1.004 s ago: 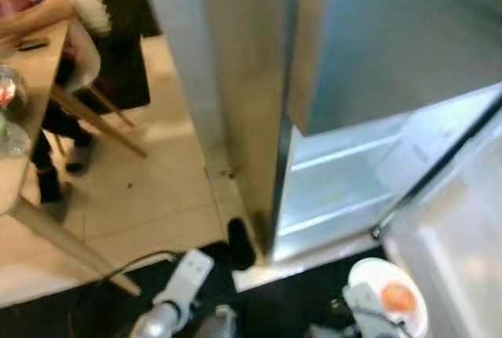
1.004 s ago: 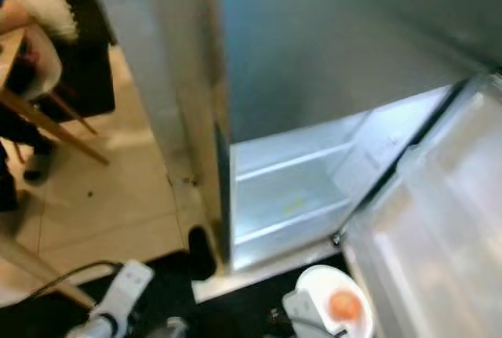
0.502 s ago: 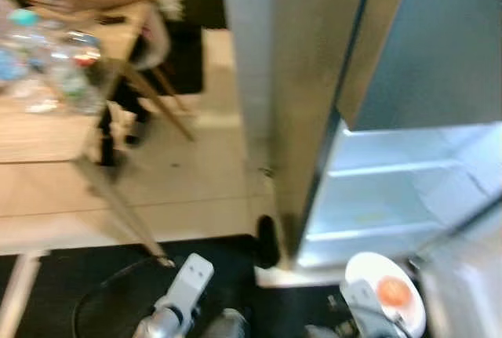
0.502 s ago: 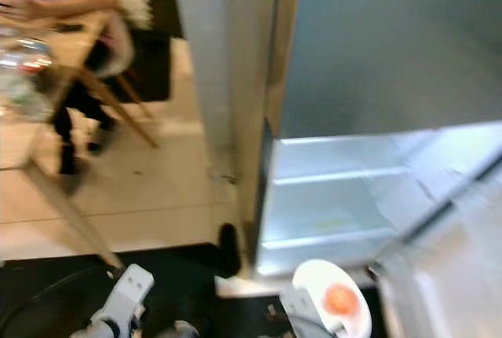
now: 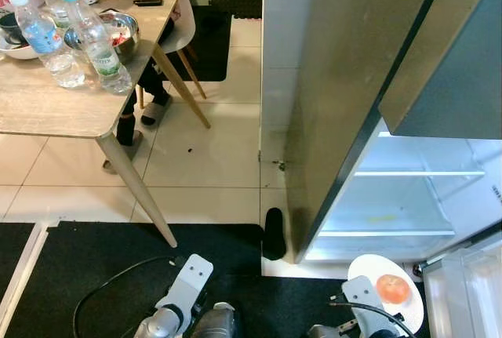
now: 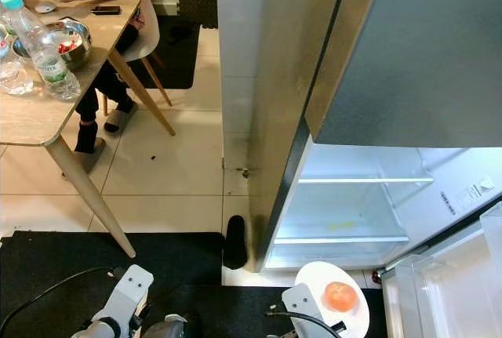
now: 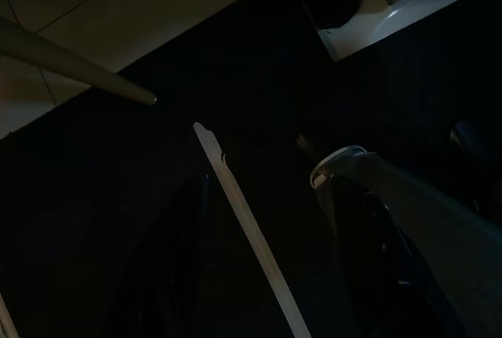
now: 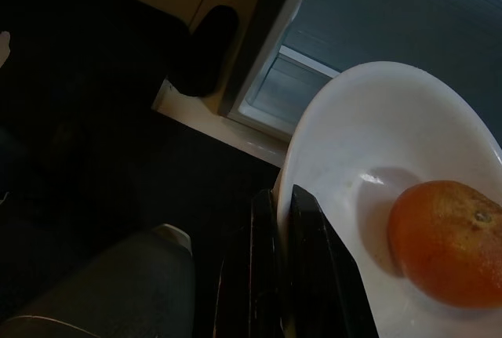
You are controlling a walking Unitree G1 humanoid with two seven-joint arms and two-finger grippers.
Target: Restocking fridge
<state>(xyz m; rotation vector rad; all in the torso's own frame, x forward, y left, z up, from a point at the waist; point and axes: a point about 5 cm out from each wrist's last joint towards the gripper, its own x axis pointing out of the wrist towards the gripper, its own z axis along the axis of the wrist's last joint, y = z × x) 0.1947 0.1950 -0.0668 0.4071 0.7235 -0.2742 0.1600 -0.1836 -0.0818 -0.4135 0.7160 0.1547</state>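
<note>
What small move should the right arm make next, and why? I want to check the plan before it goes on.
Probably raise and carry the white plate forward toward the open fridge compartment. The right gripper is pinched on the plate's rim, the orange fruit sits on it, and the lit shelves ahead look bare. Keep the plate level, since the fruit lies loose. The left gripper hangs idle.

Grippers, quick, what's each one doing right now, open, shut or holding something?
Left gripper: hangs idle in the dark over the black mat; fingers cannot be told.
Right gripper: shut on the rim of the white plate carrying an orange.
</note>
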